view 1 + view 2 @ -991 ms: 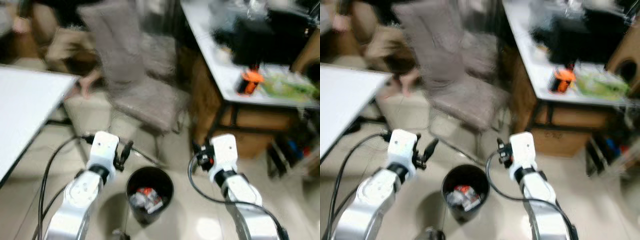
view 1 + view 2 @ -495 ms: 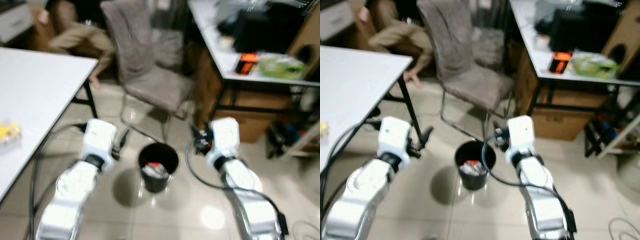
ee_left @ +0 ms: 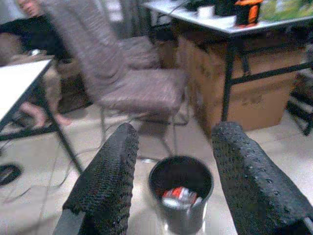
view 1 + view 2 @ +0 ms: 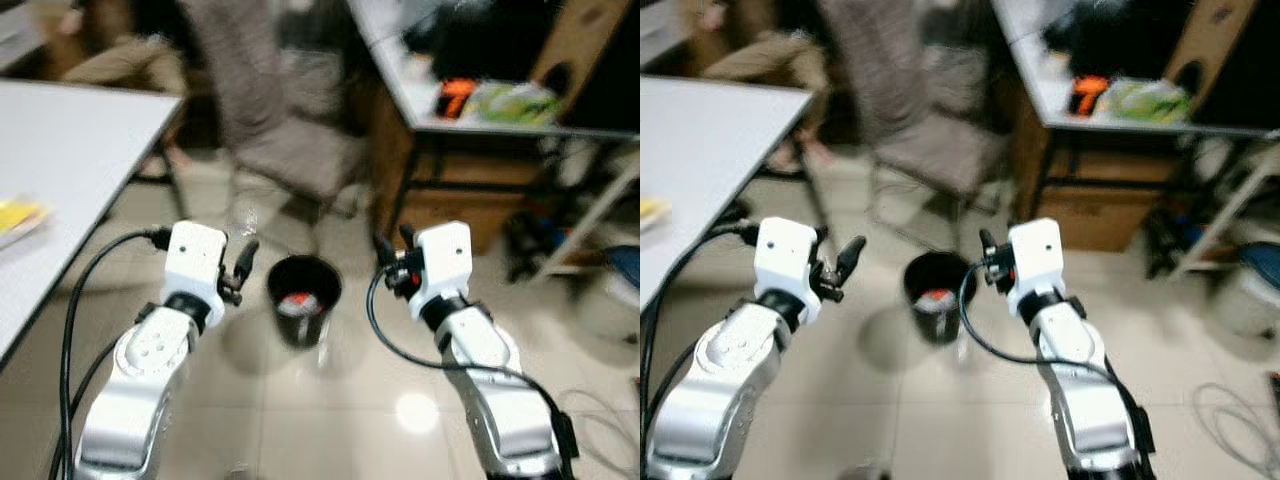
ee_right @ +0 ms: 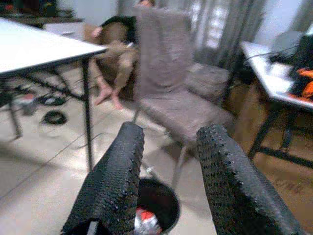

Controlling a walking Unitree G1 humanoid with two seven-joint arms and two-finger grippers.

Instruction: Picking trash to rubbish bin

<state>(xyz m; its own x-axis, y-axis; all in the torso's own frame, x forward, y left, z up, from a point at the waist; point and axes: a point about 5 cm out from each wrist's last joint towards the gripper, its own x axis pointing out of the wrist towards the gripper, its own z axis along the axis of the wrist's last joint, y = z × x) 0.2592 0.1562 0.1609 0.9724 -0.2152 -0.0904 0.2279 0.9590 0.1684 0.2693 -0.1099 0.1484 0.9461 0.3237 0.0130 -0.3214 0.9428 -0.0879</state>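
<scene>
Bin (image 4: 303, 298) sits on the tiled floor (image 4: 330, 400) between my two arms and ahead of them, with trash (image 4: 297, 301) lying inside: red and pale scraps at the bottom. Compared with a second ago the bin shows smaller and further from me, and the whole scene has slid, so I read this as my own camera moving back and turning, not the bin shifting.

Left gripper (image 3: 171, 181): fingers wide apart, nothing between them, bin visible through the gap. Right gripper (image 5: 168, 181): fingers likewise spread, empty, rim of the bin below the gap. Both arms are raised level, either side of the bin, neither touching it.

White table (image 4: 70, 170) now takes more of my left side, and a yellow item (image 4: 18, 217) lies near its edge; too blurred to say what it is. Grey chair (image 4: 290, 120) stands behind the bin. Second table (image 4: 480, 100) to my right holds an orange object (image 4: 452, 97) and green packaging (image 4: 510, 100). A person (image 5: 115, 54) sits low beyond the white table.

Judgement: one drop looks complete, both hands free. The yellow item is a likely next pick; that would call for turning left and reaching over the table.
</scene>
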